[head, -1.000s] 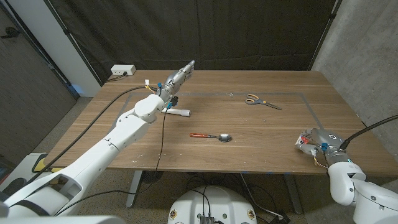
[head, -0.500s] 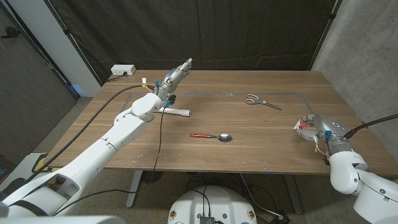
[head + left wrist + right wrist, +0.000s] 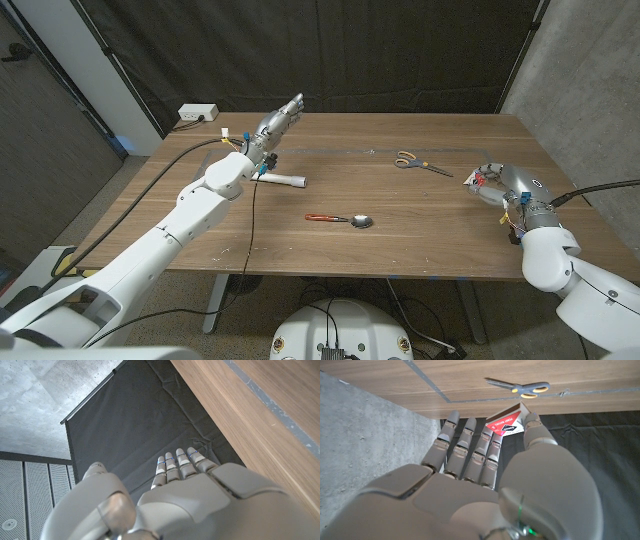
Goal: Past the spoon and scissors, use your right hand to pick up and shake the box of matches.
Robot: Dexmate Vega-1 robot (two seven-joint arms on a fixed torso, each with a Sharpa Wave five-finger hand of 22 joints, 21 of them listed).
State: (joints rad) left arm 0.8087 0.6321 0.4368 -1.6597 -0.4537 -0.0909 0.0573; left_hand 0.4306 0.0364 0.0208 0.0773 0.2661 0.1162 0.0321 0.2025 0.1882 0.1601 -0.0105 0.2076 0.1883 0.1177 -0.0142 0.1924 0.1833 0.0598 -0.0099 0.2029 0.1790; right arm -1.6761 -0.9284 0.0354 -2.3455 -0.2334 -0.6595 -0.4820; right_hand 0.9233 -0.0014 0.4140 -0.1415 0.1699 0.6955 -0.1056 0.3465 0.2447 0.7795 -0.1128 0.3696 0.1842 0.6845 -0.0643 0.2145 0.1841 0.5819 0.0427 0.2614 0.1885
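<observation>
Black curtains hung behind the wooden surface (image 3: 420, 225) when we looked down from the head view, with a concrete wall to the right and a white power strip (image 3: 198, 113) at the far left corner. On the surface we saw a spoon with a red handle (image 3: 340, 218) near the middle and a pair of scissors with yellow handles (image 3: 420, 163) farther back and to the right, the two well apart. A white tube-like object (image 3: 283, 179) lay toward the left, just beside the left arm. We found the right robot hand (image 3: 493, 183) raised over the right part of the surface, near the scissors but not touching them, and it held the box of matches (image 3: 481, 182). In the right wrist view the box of matches (image 3: 507, 421), red and white with a cardboard edge, sat pinched between the thumb and the bent fingers (image 3: 465, 450), with the scissors (image 3: 520, 387) visible beyond on the surface. We saw the left robot hand (image 3: 281, 118) lifted above the far left of the surface, fingers stretched out straight and close together, holding nothing; the left wrist view showed the same hand (image 3: 180, 490) pointing toward the dark curtain.
</observation>
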